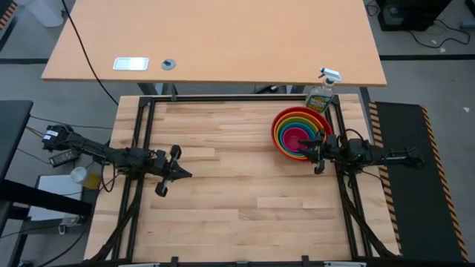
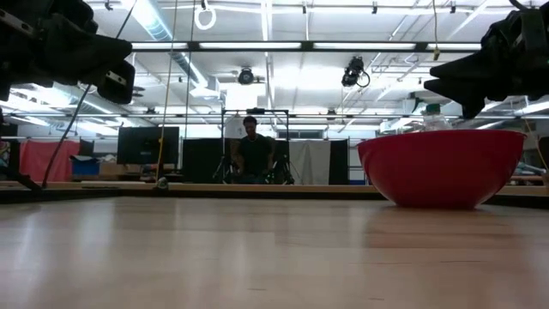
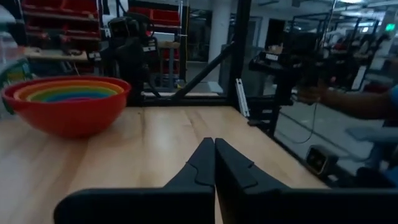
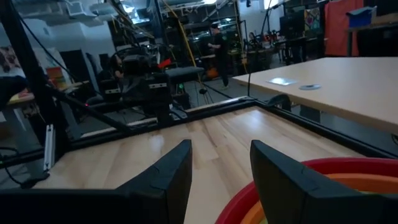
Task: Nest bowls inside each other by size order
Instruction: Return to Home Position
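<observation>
The bowls sit nested in one stack (image 1: pixel 298 132) at the table's far right: red (image 2: pixel 440 166) outermost, then orange, yellow, lime green, blue, and pink in the middle. The stack rests on the red bowl's base; it also shows in the left wrist view (image 3: pixel 67 103). My right gripper (image 1: pixel 315 152) is open and empty, raised over the stack's near-right rim (image 4: pixel 323 171). My left gripper (image 1: pixel 185 175) is shut and empty, raised over the table's left half.
A clear spray bottle (image 1: pixel 321 94) stands just beyond the stack at the far right corner. A black frame (image 1: pixel 237 98) runs around the table. The wooden top (image 1: pixel 245 185) between the two arms is bare. A person (image 2: pixel 253 153) sits far behind the table.
</observation>
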Robot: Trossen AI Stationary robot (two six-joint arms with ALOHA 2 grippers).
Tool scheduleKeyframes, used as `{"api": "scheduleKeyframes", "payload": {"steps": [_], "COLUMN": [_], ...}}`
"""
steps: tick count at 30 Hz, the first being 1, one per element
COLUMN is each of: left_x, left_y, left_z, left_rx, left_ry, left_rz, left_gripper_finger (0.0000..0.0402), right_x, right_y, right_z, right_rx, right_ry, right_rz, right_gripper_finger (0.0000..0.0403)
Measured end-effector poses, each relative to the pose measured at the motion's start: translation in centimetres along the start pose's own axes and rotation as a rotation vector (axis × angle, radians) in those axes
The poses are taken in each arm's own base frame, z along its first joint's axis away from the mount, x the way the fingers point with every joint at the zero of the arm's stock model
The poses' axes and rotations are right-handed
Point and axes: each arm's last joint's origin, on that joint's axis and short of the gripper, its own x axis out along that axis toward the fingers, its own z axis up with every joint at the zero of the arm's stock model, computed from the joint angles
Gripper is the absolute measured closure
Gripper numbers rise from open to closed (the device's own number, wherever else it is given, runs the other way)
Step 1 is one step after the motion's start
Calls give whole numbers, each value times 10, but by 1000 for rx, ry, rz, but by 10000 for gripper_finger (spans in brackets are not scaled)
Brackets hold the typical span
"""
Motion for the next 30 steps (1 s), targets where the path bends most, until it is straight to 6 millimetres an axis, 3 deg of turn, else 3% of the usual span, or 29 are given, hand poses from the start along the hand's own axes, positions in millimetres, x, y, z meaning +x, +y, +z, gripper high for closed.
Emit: {"api": "scheduleKeyframes", "payload": {"steps": [6,16,30], "left_x": [0,0,0], "left_y": [0,0,0], "left_z": [0,-1,-1], "left_rx": [100,100,94], "left_ry": [-1,6,7], "left_rz": [0,2,2], "left_gripper_finger": [394,389,389], "right_x": [0,0,0], "right_y": [-1,-3,-3], "right_z": [2,5,5], "right_rx": [0,47,66], "right_ry": [-21,-65,-67], "right_rz": [-27,-124,-119], "right_gripper_finger": [233,233,233]}}
